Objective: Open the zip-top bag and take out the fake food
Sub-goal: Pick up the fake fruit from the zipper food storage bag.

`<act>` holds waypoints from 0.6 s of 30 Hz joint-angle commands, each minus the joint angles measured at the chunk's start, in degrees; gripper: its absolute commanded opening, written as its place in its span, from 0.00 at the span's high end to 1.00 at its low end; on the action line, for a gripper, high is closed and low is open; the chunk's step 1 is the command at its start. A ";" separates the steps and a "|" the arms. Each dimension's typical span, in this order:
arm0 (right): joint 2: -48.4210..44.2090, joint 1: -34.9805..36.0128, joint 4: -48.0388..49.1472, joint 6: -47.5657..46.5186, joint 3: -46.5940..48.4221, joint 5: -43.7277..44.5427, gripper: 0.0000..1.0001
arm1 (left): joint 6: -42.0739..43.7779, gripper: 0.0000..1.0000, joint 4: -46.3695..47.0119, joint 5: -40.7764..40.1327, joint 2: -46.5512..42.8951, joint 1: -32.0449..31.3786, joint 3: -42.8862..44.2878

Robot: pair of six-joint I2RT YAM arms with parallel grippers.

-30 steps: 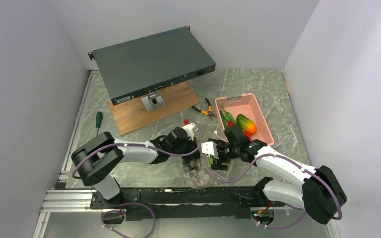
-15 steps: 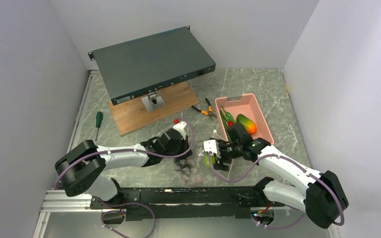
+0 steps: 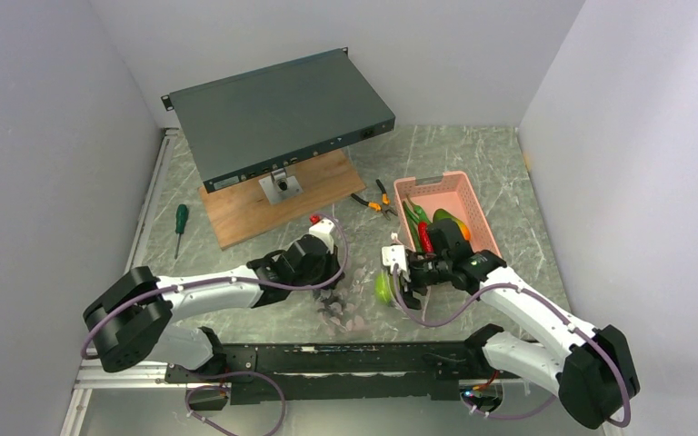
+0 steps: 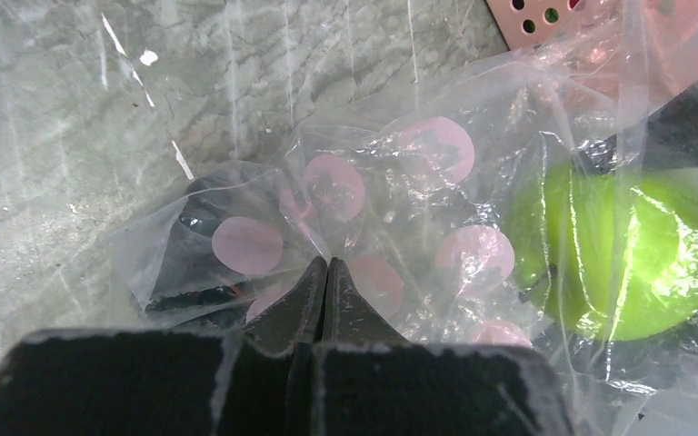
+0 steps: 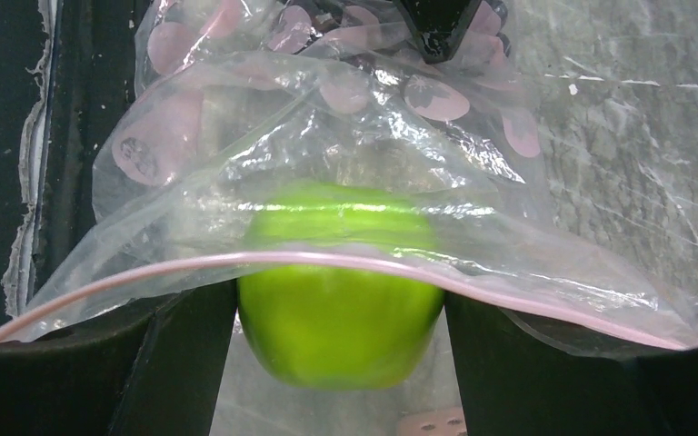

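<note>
Pinching a fold of the bag (image 4: 391, 182) between them, the left fingers (image 4: 325, 282) are pressed tight together, their tips meeting among the round pink dots (image 4: 247, 245) printed on the clear film. A few dots carry a faint dark print, too blurred to read. A dark piece (image 4: 195, 213) lies inside the bag's left corner, seen through the plastic. The right fingers (image 5: 209, 354) stand wide apart with the green apple (image 5: 341, 336) gripped between them, one finger on each side. The bag's pink zip strip (image 5: 345, 259) runs across the front of the apple and both fingers. Above it the apple shows through the film and below it the apple is bare, so it sits at the bag's mouth. From above, the bag lies crumpled on the marbled surface (image 3: 509, 173) between the two arms, with the apple at its right end. Just beyond the right arm stands the pink basket (image 3: 432, 180), holding a mango (image 3: 461, 224), a red piece (image 3: 425, 238) and green pods (image 3: 415, 213). Orange-handled pliers (image 3: 371, 202) lie left of the basket, and a green-handled screwdriver (image 3: 180, 218) lies far left. At the back a dark rack unit (image 3: 277, 113) rests tilted on a wooden board (image 3: 236, 218); the marks on its front edge are too small to read.
</note>
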 commanded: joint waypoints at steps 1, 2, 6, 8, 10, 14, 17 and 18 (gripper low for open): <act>-1.31 -1.09 -0.42 1.61 2.71 -3.42 0.80 | 1.12 1.00 -0.82 -2.54 -2.98 0.14 -0.94; -1.33 -1.37 -0.40 1.88 2.91 -3.38 0.80 | 1.12 1.00 -0.95 -2.86 -3.41 0.18 -1.21; -1.09 -2.08 0.81 4.37 3.19 -1.86 0.81 | 1.48 1.00 -1.83 -3.64 -4.32 0.13 -1.65; -0.76 -2.35 1.38 5.75 3.44 -1.28 0.83 | 1.73 1.00 -2.09 -3.88 -4.66 0.18 -1.65; -0.38 -2.53 1.32 6.52 3.74 -1.35 0.84 | 2.09 1.00 -2.67 -4.17 -5.00 0.17 -1.50; 0.14 -2.99 0.12 6.77 4.62 -2.63 0.84 | 3.06 1.00 -3.85 -5.05 -5.55 0.14 -0.92; -0.22 -3.54 -0.13 7.26 4.90 -3.17 0.86 | 3.99 1.00 -4.84 -5.82 -5.60 0.18 0.03; -0.47 -3.70 -0.37 7.28 5.03 -3.17 0.86 | 4.34 1.00 -4.86 -6.00 -5.56 0.17 0.29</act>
